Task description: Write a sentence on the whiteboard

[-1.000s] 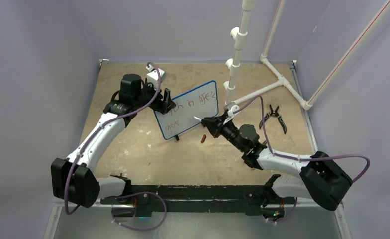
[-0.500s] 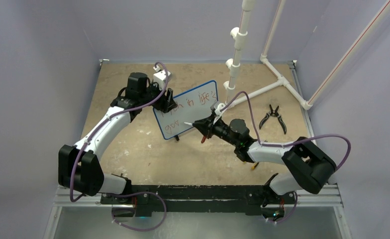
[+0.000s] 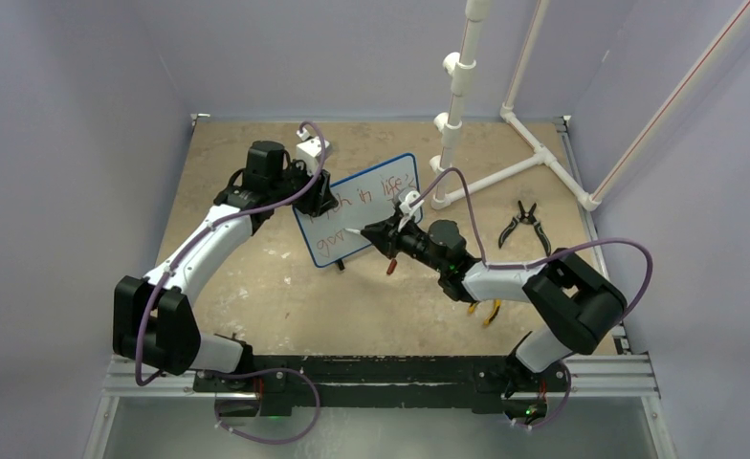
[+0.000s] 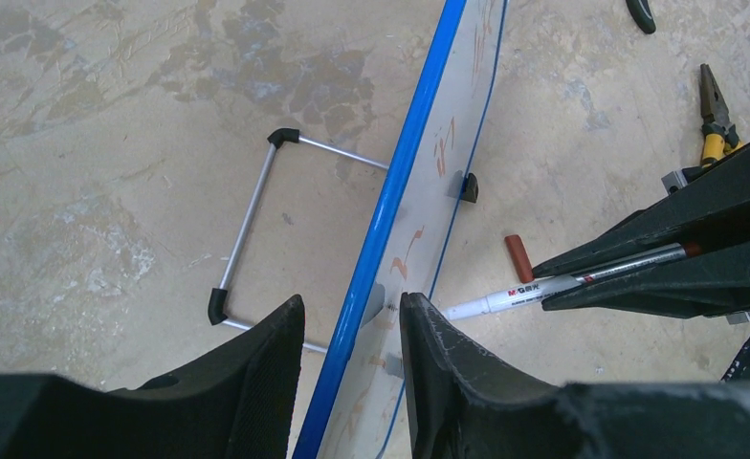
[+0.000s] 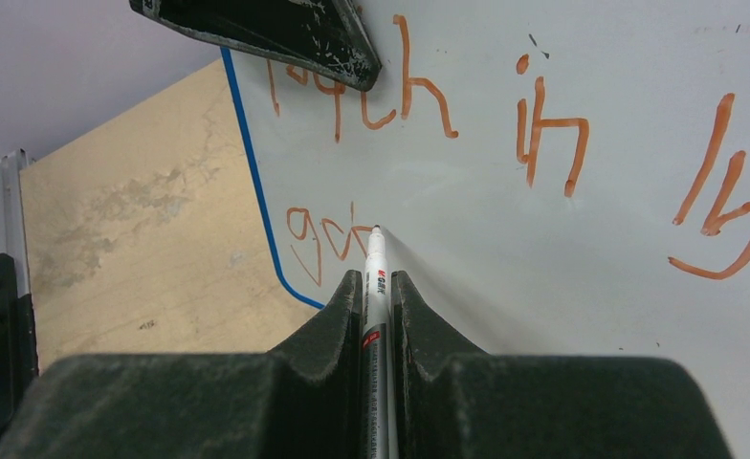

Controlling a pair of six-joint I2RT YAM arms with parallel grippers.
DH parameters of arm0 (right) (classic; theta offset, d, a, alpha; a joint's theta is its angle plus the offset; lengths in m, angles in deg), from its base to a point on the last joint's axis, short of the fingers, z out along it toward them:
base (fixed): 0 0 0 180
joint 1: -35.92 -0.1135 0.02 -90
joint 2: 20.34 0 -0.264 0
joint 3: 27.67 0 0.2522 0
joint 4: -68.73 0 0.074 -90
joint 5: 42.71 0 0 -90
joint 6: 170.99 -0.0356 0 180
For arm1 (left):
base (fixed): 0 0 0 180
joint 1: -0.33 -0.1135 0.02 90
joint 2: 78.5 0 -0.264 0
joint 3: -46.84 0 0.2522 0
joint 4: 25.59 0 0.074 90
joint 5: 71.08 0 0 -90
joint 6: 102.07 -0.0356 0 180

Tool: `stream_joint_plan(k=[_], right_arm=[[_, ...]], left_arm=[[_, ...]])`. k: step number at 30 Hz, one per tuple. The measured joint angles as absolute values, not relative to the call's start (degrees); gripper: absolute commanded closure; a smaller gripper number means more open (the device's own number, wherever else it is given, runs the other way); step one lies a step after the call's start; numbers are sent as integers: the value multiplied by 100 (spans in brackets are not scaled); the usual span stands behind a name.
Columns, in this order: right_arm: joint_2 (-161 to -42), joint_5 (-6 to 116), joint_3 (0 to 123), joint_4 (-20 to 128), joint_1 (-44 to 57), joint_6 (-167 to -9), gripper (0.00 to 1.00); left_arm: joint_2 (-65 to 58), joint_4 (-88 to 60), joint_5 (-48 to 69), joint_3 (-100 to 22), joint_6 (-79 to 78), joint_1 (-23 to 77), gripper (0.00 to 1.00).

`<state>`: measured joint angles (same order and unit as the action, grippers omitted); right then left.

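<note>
The whiteboard (image 3: 366, 203) stands tilted on its wire stand mid-table, blue-rimmed. The sentence (image 5: 419, 91) is in orange-red marker: an upper line reading roughly "faith in life's" and a lower line that starts "go" (image 5: 319, 234). My right gripper (image 3: 379, 232) is shut on a white marker (image 5: 375, 282), whose tip touches the board on the lower line just right of "go". My left gripper (image 4: 349, 304) straddles the board's upper left edge (image 4: 390, 206). Its front finger touches the written face; a gap shows between the back finger (image 4: 280, 330) and the rim.
The marker's red cap (image 3: 390, 267) lies on the table below the board. Black pliers (image 3: 525, 222) lie to the right, and a yellow-handled tool (image 3: 486, 312) lies under my right arm. A white PVC pipe frame (image 3: 457, 91) stands at the back right. Walls enclose the table.
My right arm has swung left along the board, carrying the marker tip from mid-board to the lower line's left part. My left gripper shifted slightly down a second ago, then held.
</note>
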<state>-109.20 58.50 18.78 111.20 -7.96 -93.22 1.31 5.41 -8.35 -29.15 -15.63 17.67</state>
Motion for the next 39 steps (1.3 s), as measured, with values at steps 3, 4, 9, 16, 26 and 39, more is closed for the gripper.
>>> stream_joint_plan(k=[3,4,9,16,26,39], right_arm=[[-10933,5777,1884,11113,-804,-9302,100],[-10931,5734,1884,11113,-807,-9291,100],[-10898,5570,1830,11104,-807,-9267,100],[-10898,5378,1810,11045,-807,-9243,100],[-10898,5286,1810,11010,-807,-9228,100],[-10950,5345,1921,10899,-846,-9175,100]], left_arm=[[131,536,-837,-2909,-1598,1767,86],[131,536,-837,-2909,-1606,1765,88],[131,534,-837,-2907,-1624,1767,94],[131,534,-846,-2905,-1626,1767,100],[131,532,-887,-2905,-1630,1765,100],[131,499,-913,-2891,-1646,1765,100]])
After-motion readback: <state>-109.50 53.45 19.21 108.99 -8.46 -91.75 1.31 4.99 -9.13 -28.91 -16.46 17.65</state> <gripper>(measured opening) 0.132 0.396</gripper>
